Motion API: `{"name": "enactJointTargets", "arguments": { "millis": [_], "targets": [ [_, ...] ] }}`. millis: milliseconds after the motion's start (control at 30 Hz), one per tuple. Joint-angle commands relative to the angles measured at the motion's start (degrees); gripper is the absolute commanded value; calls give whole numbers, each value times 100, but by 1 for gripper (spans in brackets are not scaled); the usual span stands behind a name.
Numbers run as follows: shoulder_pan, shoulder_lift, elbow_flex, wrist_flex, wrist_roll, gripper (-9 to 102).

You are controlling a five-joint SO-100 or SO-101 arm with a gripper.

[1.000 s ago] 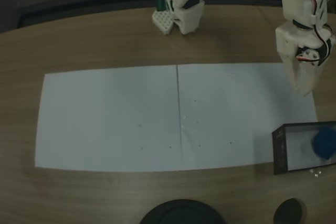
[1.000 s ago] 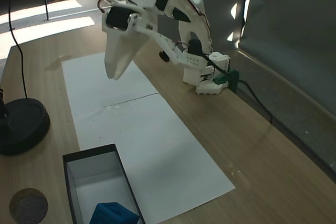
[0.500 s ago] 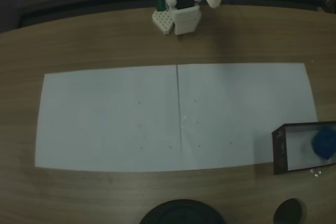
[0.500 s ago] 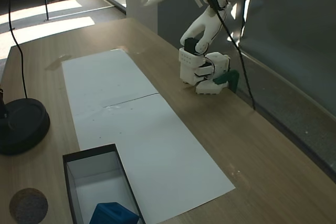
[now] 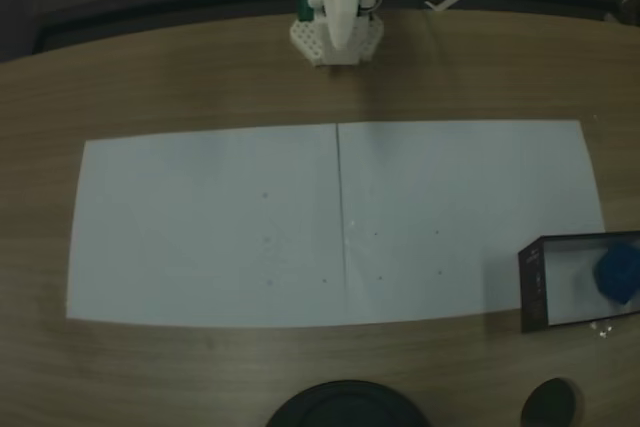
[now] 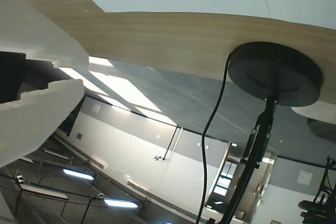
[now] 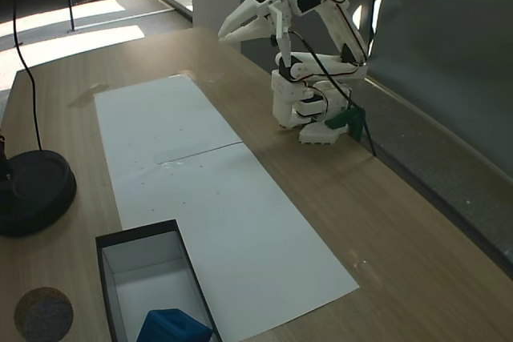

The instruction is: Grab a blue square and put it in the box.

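The box point(image 7: 108, 255) and blue square point(image 7: 172, 327) are cut by a fixed view's bottom edge, and by the right edge in another. In the wrist view the fingers point(image 6: 37, 114) run off the left edge

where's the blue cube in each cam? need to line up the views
A fixed view: blue cube at the right edge, inside the box.
Another fixed view: cube at the bottom edge, in the box.
Wrist view: not in it.
Shared landmark: the round black base.
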Motion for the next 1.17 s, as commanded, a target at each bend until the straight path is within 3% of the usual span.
{"name": "enactJointTargets", "arguments": {
  "millis": [0,400,533,733,900,1133],
  "targets": [
    [149,264,378,-466,-18,0],
    [105,677,2663,-1819,62,0],
    [26,677,3630,-2118,606,0],
    [-272,677,4096,-1591,703,0],
    [-545,668,3709,-149,703,0],
    [-554,668,3700,-149,694,0]
  ]
}}
